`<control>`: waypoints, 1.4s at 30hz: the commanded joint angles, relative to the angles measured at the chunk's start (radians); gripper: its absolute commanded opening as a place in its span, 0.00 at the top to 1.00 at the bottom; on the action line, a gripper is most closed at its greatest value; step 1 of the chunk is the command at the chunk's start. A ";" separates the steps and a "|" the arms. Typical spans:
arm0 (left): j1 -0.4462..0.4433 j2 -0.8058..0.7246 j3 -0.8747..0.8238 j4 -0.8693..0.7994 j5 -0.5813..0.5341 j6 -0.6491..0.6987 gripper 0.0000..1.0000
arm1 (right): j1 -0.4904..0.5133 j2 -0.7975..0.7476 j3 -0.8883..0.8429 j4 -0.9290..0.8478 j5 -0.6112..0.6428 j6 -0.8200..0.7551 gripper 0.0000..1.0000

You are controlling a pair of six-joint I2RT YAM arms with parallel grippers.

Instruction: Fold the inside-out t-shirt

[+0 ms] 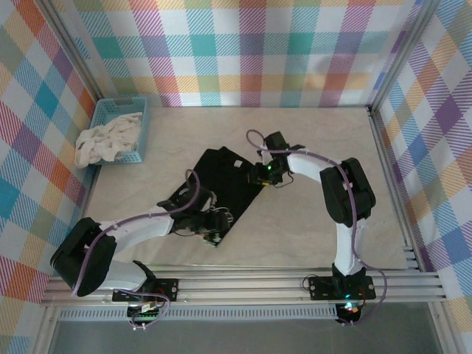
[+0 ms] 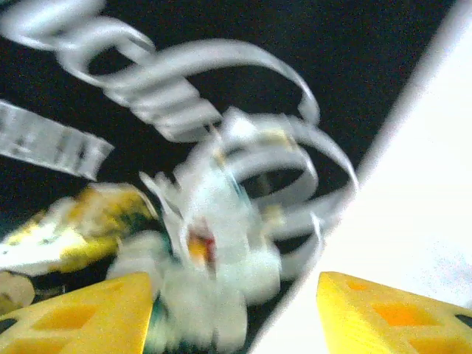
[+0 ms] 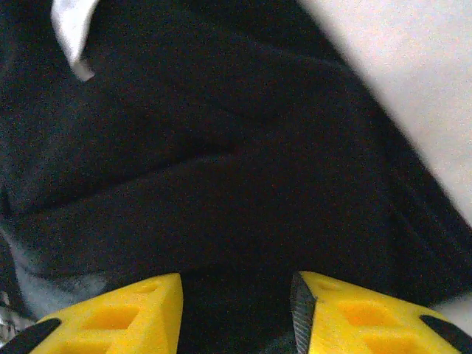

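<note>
The inside-out t-shirt (image 1: 225,181) is lying folded mid-counter, its longer edges seeming to run diagonally from far right to near left. Plaid walls (image 1: 258,51) are enclosing the pale counter (image 1: 317,133), and a blue basket (image 1: 141,125) of white-cream cloth (image 1: 107,140) is sitting far left. A white tag (image 3: 72,33) and looping white print (image 2: 221,147) are showing, too blurred to read. The left claw (image 2: 234,313) is hanging released over the shirt's edge. The right claw (image 3: 236,313) is spreading its fingers on black cloth; I cannot tell whether it is pinching.

I see checked walls (image 1: 251,44) in many pastel colours around a pale beige table (image 1: 324,133), with metal rails (image 1: 258,284) along its near edge, evenly lit.
</note>
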 commanded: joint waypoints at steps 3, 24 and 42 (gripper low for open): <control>-0.016 -0.013 0.145 0.145 0.106 0.036 0.38 | -0.026 -0.076 0.093 -0.037 0.100 -0.131 0.52; 0.398 0.281 0.205 -0.085 0.063 0.192 0.41 | 0.116 -0.028 -0.132 0.063 -0.094 0.017 0.51; 0.424 0.220 0.316 0.032 -0.089 0.155 0.31 | -0.067 -0.015 0.120 -0.014 0.019 -0.140 0.28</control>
